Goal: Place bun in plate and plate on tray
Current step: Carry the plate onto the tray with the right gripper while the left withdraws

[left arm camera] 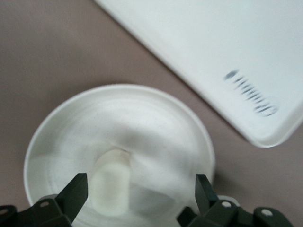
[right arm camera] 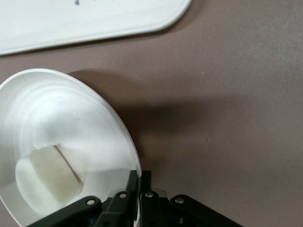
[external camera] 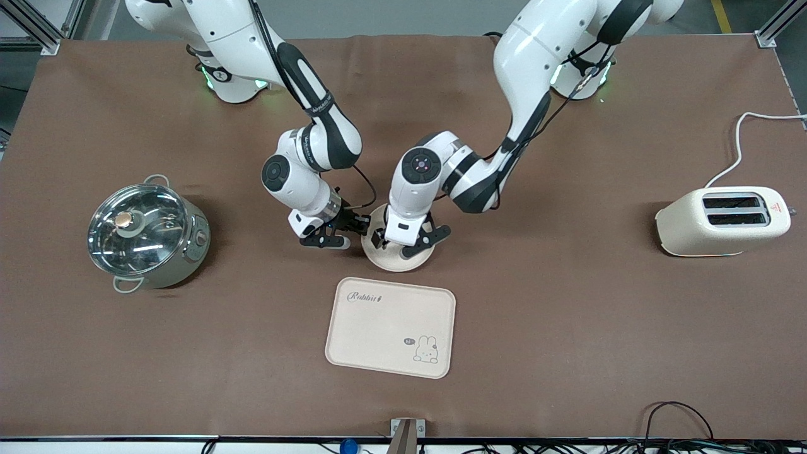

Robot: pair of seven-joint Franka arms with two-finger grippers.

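The round cream-white plate (external camera: 394, 260) sits on the brown table, just farther from the front camera than the tray (external camera: 391, 328). The pale bun (left arm camera: 111, 189) lies in the plate and also shows in the right wrist view (right arm camera: 47, 182); in the front view the left hand hides it. My left gripper (external camera: 408, 246) hangs open over the plate (left arm camera: 142, 92), with the fingers (left arm camera: 75, 191) either side of the bun and apart from it. My right gripper (external camera: 360, 225) is shut on the plate's rim (right arm camera: 135, 161) at the right arm's end. The tray's edge shows in both wrist views (left arm camera: 213, 42) (right arm camera: 71, 19).
A steel pot with a glass lid (external camera: 146, 236) stands toward the right arm's end of the table. A cream toaster (external camera: 725, 221) with a white cord stands toward the left arm's end. Cables lie along the front edge.
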